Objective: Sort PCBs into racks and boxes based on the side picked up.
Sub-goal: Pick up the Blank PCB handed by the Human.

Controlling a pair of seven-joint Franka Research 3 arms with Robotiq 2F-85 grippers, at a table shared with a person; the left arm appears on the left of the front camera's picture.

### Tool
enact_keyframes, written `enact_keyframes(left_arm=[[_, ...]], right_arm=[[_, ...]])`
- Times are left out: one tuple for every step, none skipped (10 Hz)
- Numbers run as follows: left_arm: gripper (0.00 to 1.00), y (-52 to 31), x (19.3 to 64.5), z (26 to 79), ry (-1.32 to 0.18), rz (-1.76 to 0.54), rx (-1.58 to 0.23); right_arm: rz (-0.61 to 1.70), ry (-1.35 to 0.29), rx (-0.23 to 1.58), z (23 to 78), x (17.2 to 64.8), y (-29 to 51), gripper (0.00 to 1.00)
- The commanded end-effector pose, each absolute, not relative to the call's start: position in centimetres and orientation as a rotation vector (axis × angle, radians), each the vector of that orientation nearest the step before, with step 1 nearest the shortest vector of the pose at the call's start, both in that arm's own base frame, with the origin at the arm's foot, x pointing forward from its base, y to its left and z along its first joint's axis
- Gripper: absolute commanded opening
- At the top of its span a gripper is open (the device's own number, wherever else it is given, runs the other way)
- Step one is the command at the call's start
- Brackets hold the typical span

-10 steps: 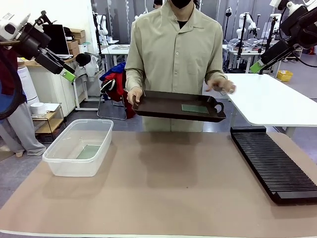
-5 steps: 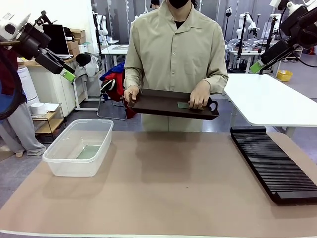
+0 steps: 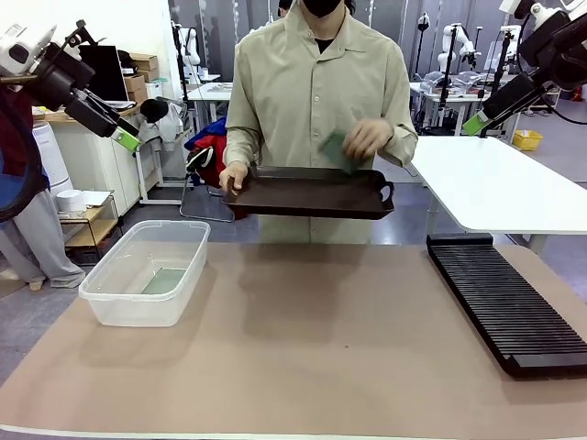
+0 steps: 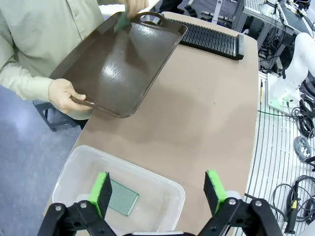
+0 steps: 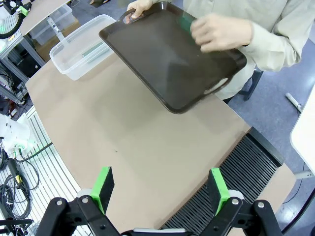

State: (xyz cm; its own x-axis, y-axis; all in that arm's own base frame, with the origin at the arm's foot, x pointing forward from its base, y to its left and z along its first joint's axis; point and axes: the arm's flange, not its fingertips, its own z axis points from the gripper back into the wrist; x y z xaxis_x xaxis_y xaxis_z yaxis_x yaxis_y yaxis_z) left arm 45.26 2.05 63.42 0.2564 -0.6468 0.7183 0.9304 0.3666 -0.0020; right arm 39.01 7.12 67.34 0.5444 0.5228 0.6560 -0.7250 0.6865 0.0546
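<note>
Left gripper [image 4: 158, 191] and right gripper [image 5: 161, 188] hang open and empty while a person's hand [image 3: 370, 137] holds a PCB [image 3: 332, 145] above the tray [image 3: 303, 195] at 12 o'clock. Another PCB [image 4: 122, 197] lies in the tub [image 3: 138, 299] at 9 o'clock. The held board looks best pinched by its free edge, clear of the fingers.

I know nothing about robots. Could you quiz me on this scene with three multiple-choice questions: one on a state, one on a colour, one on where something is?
1. The left gripper and right gripper are:
A both open; B both shut; C one shut on a board.

2. The tray is:
A white; B dark brown; C clear.

3. The PCB that no hand holds lies:
A on the tray; B in a gripper; C in the clear box.

Answers:
1 A: the jaws of both stand wide apart with nothing between them.
2 B: its whole surface is a glossy dark brown.
3 C: it lies flat on the box's floor, while the person's hand holds the other PCB above the tray.
</note>
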Motion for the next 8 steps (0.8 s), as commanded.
enact_keyframes(left_arm=[[1.00,2.05,45.21,63.44,-0.701,-1.144,-0.480],[1.00,2.05,45.21,63.44,-0.701,-1.144,-0.480],[1.00,2.05,45.21,63.44,-0.701,-1.144,-0.480],[1.00,2.05,45.21,63.44,-0.701,-1.144,-0.480],[1.00,2.05,45.21,63.44,-0.701,-1.144,-0.480],[1.00,2.05,45.21,63.44,-0.701,-1.144,-0.480],[1.00,2.05,45.21,63.44,-0.701,-1.144,-0.480],[1.00,2.05,45.21,63.44,-0.701,-1.144,-0.480]], right_arm=[[0.758,-0.650,0.342,67.15,39.05,7.18,1.00],[0.758,-0.650,0.342,67.15,39.05,7.18,1.00],[0.758,-0.650,0.342,67.15,39.05,7.18,1.00],[0.758,-0.650,0.342,67.15,39.05,7.18,1.00],[0.758,-0.650,0.342,67.15,39.05,7.18,1.00],[0.758,-0.650,0.342,67.15,39.05,7.18,1.00],[0.758,-0.650,0.342,67.15,39.05,7.18,1.00],[0.758,-0.650,0.342,67.15,39.05,7.18,1.00]])
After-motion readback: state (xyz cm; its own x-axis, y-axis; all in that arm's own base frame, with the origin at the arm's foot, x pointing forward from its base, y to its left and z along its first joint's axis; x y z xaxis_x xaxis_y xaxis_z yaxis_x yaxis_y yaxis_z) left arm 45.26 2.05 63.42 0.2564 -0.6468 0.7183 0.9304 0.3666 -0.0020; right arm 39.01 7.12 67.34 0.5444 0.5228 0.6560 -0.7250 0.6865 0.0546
